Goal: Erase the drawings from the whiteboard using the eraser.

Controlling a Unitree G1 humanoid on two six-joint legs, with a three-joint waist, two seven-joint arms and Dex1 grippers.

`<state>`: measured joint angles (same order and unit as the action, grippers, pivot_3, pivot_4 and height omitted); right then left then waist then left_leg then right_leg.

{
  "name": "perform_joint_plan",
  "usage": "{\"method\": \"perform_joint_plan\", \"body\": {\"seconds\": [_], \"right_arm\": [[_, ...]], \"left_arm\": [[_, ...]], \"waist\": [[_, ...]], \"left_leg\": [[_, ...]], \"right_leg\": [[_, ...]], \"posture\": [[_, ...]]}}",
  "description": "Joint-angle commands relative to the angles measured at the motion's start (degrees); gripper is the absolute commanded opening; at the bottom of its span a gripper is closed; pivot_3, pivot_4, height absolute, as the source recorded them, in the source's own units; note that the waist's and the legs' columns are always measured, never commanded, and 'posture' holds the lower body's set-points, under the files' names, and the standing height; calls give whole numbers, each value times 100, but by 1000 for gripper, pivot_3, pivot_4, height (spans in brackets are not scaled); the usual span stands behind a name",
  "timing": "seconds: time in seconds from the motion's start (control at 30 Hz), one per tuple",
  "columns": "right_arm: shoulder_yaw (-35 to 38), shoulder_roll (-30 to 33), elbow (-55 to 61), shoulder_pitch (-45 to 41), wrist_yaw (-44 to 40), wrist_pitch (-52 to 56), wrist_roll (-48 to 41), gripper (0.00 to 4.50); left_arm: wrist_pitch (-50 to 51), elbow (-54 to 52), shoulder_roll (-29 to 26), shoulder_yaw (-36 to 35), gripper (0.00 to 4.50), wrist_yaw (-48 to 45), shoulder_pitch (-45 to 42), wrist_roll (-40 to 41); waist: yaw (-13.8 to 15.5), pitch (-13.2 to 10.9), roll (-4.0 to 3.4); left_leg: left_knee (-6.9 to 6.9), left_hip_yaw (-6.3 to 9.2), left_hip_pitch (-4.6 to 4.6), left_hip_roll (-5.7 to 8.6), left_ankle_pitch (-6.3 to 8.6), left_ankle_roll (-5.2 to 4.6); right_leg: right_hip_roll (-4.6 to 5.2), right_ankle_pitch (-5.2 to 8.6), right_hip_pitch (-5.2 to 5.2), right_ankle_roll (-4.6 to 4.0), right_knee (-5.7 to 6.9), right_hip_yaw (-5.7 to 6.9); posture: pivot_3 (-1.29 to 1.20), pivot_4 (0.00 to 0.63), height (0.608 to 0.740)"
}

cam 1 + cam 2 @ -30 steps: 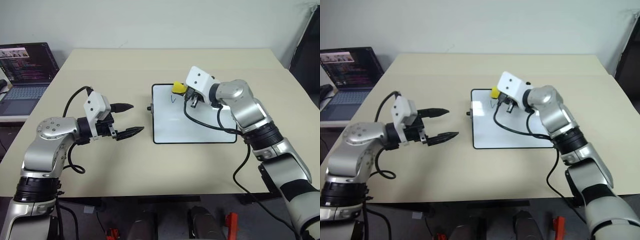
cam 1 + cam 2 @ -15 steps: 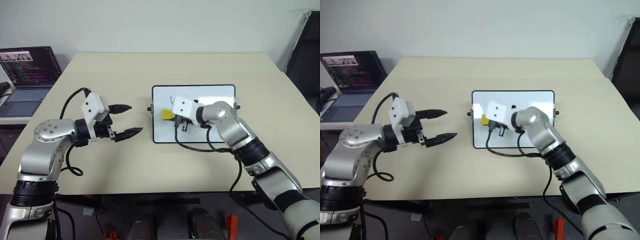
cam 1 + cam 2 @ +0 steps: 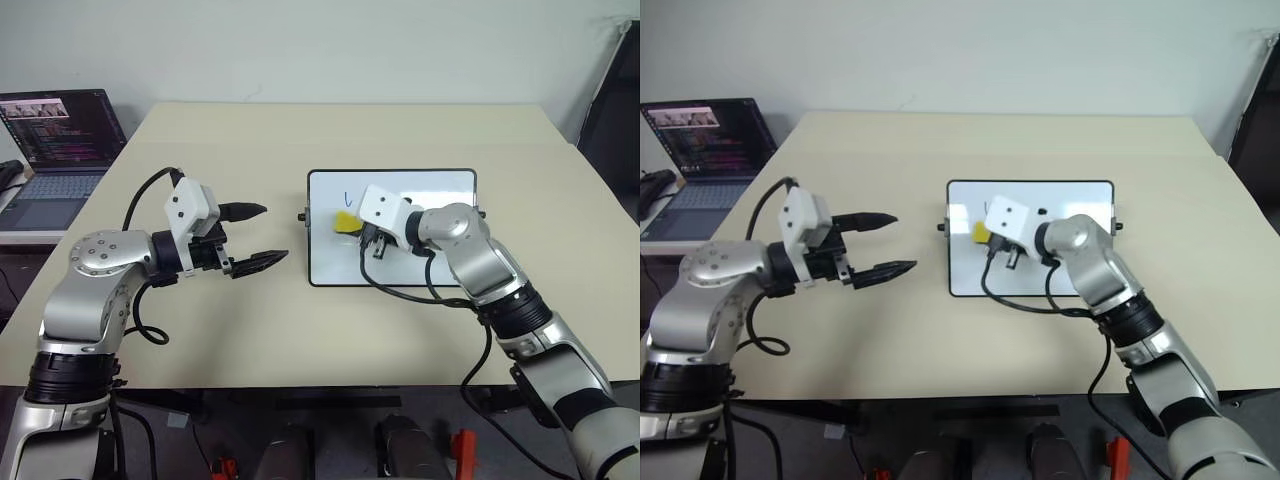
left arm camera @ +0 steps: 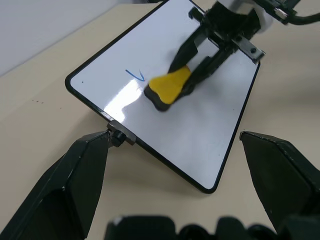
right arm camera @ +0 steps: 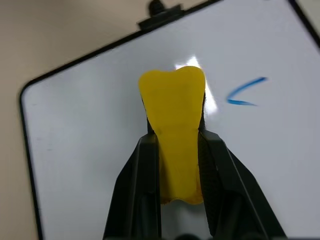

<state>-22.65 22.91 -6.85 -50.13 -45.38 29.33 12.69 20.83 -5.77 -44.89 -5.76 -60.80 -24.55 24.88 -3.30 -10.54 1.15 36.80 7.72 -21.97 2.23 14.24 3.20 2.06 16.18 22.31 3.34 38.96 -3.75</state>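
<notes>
Now right hand (image 5: 176, 150) pinching yellow eraser (image 5: 175, 125), pad on whiteboard (image 3: 440, 265), just beside one blue squiggle (image 5: 243, 92) near board's far left corner. Best: keep pad flat, firm pressure, sweep across mark. Left hand (image 3: 255, 237) spread, hovering over bench (image 3: 250, 330), apart.

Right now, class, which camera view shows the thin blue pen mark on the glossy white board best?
The right wrist view: the blue pen mark is large and unobstructed. The left wrist view shows it smaller; the eye views, tiny.
</notes>
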Motion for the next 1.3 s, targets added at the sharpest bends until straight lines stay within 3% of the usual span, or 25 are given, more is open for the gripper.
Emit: {"method": "perform_joint_plan", "body": {"seconds": [0.03,0.6,0.9,1.1,1.3], "right_arm": [[103,66,-482,-329,524,-19,394,680],[137,-75,-1197,-701,1120,103,544,679],[-428,-607,-589,-339,714,516,546,679],[-860,-599,-149,79,280,733,572,679],[-527,-519,199,105,42,1062,279,678]], "left_arm": [[-127,2,38,31,4500,-21,-181,-19],[-143,52,14,15,4500,-40,-201,-16],[-182,80,85,65,4500,1,-229,-39],[-181,46,98,42,4500,21,-187,-27],[-173,46,87,24,4500,13,-198,-10]], "waist": [[-7,0,0],[11,1,1],[-54,1,1],[-41,1,1],[-14,1,1]], "left_leg": [[-2,-1,1,1,0,0],[10,-3,13,2,-19,-14],[-3,0,13,0,-19,-14],[-3,4,14,0,-19,-14],[-2,5,13,0,-19,-14]], "right_leg": [[0,0,0,0,0,-1],[0,-6,-18,8,2,2],[-4,-7,-6,6,2,-8],[-1,-7,-8,6,1,-7],[-1,-7,-9,6,1,-3]], "posture": [[0,150,740],[0,150,740],[0,150,740],[0,150,740],[0,150,740]]}}
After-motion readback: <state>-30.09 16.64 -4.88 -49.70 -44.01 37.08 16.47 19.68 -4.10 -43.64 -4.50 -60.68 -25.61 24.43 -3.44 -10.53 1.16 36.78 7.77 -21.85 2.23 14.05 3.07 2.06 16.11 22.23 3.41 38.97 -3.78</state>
